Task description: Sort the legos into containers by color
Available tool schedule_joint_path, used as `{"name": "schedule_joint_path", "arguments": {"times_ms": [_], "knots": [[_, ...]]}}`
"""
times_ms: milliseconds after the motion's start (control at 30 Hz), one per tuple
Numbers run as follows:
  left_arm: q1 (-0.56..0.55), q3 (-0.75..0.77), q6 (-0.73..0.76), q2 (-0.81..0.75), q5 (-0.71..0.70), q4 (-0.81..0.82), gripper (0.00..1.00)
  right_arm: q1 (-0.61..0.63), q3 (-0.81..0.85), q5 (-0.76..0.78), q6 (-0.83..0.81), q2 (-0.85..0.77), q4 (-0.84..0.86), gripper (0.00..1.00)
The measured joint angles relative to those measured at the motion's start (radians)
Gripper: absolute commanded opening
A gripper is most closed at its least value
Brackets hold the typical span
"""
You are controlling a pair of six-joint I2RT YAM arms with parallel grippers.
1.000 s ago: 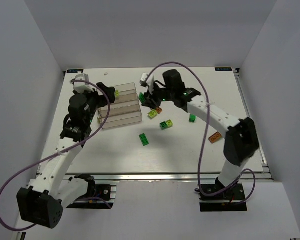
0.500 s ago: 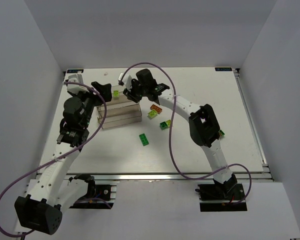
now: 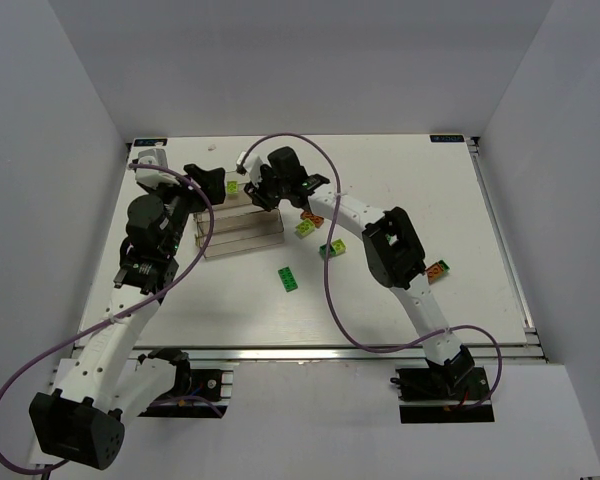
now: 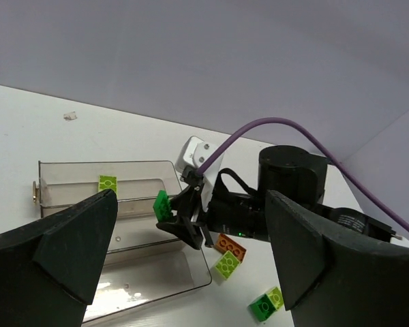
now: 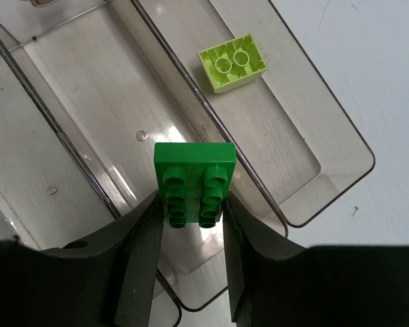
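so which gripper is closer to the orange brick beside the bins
Right. The right gripper, holding a green brick over the bins, is beside the orange brick; the left gripper hangs open toward the bins' other end.

Bins [image 5: 95,82]: were clear, glossy, smooth plastic.
Green brick [image 5: 194,180]: was shiny moulded plastic.
Lime brick [image 5: 233,63]: was glossy plastic.
Table [image 3: 230,300]: was white, matt, smooth.
Right gripper fingers [image 5: 140,259]: were black matt plastic.
Cable [image 4: 259,129]: had a smooth purple sheath.

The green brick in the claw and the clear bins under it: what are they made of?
Small green studded brick: looks like hard moulded plastic, opaque, faintly glossy, with crisp round studs. Long clear rectangular bins: probably rigid transparent plastic, smooth and shiny; the table shows through and the rims catch light.
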Motion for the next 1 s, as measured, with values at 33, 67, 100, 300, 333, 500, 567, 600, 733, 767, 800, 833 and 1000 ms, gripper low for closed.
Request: {"name": "schedule_joint_path", "arguments": {"times_ms": [33,67,100,300,333,500,567,600,733,767,800,833,1000], "knots": [[0.0,0.0,-0.001,0.0,0.003,0.001,0.98,0.0,0.004,0.0,0.004,0.008,0.0,0.32],[0.0,0.0,-0.003,0.0,0.007,0.003,0.98,0.0,0.005,0.0,0.008,0.011,0.001,0.35],[0.0,0.0,-0.004,0.0,0.01,0.004,0.98,0.0,0.005,0.0,0.012,0.013,0.0,0.37],[0.0,-0.002,-0.007,0.001,0.025,0.008,0.98,0.0,0.005,0.0,0.025,0.014,0.005,0.63],[0.0,-0.003,-0.007,0.001,0.025,0.008,0.98,0.0,0.005,-0.001,0.026,0.014,0.005,0.65],[0.0,-0.009,-0.008,0.002,0.026,0.011,0.98,0.0,0.005,-0.005,0.029,0.014,0.004,0.69],[0.0,-0.01,-0.008,0.003,0.027,0.013,0.98,0.0,0.005,-0.008,0.035,0.012,0.004,0.69],[0.0,-0.01,-0.008,0.003,0.028,0.013,0.98,0.0,0.004,-0.008,0.039,0.009,0.002,0.68],[0.0,-0.01,-0.009,0.004,0.036,0.015,0.94,-0.004,-0.014,-0.021,0.063,-0.031,-0.012,0.67],[0.0,-0.01,-0.011,0.004,0.041,0.016,0.93,-0.007,-0.027,-0.028,0.079,-0.061,-0.023,0.66],[0.0,-0.011,-0.011,0.004,0.048,0.019,0.92,-0.011,-0.039,-0.035,0.099,-0.09,-0.031,0.66],[0.0,-0.014,-0.013,0.004,0.052,0.024,0.92,-0.016,-0.053,-0.043,0.117,-0.123,-0.035,0.65],[0.0,-0.024,-0.04,0.013,0.121,0.062,0.87,-0.085,-0.262,-0.139,0.239,-0.405,-0.029,0.6]]}}
